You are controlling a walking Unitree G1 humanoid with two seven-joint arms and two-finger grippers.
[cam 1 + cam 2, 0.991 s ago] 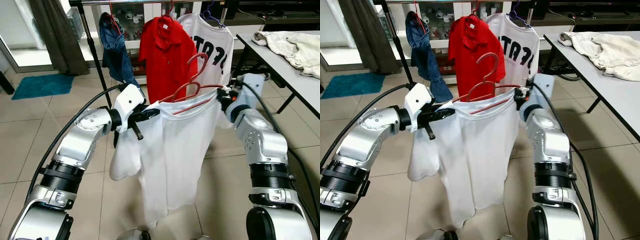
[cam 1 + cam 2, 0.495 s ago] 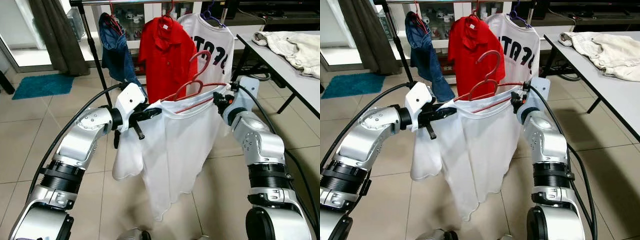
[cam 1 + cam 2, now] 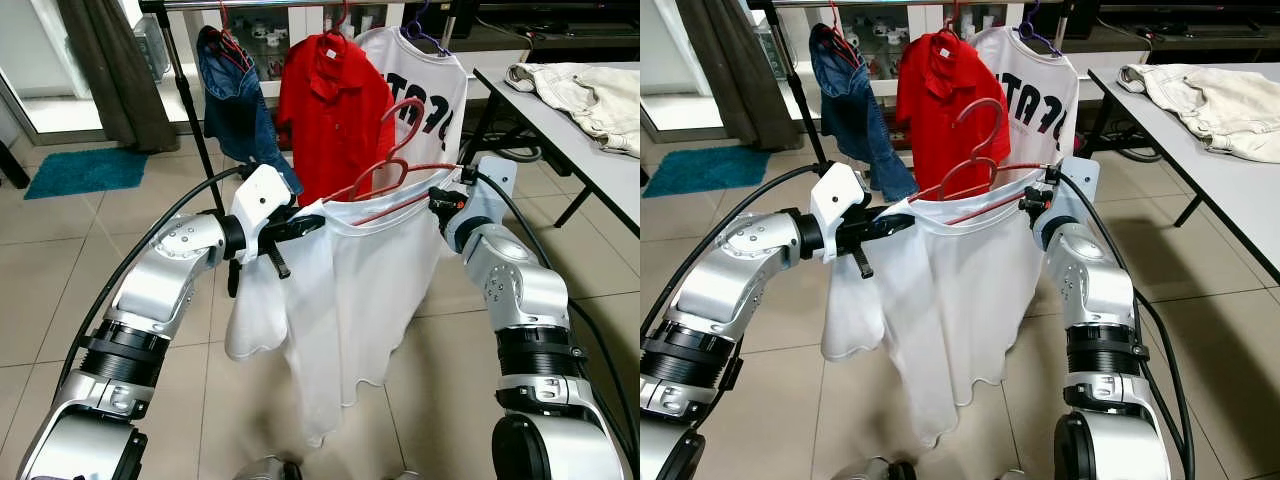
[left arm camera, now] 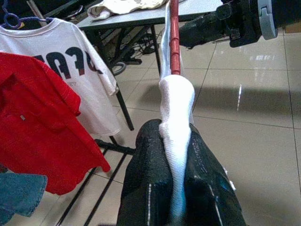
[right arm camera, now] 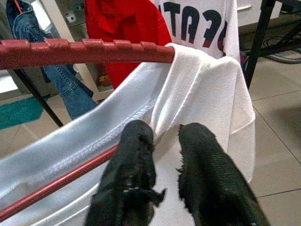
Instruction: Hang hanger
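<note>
White cloth, a shirt [image 3: 340, 300], hangs from a red hanger [image 3: 385, 185] that the robot holds up in front of a clothes rail [image 3: 290, 5]. The left gripper [image 4: 176, 188] is clamped on one shoulder of the shirt, its black fingers pinching the fabric over the hanger's end. The right gripper [image 5: 164, 174] sits at the other shoulder, its fingers set against the collar just below the hanger's ribbed bar, with a narrow gap between them; whether they pinch the cloth cannot be told.

By the look of it, the shirt is already on the hanger, and what is left is to raise the hook to the rail and let go. The hook stands well below the rail.

On the rail hang jeans [image 3: 235, 100], a red polo [image 3: 335, 100] and a printed white tee [image 3: 430, 90]. At the room's right edge a grey table [image 3: 570, 130] carries a cream garment [image 3: 585, 90]. On the beige tiled floor [image 3: 60, 280], a teal mat [image 3: 85, 170] lies at the far left.
</note>
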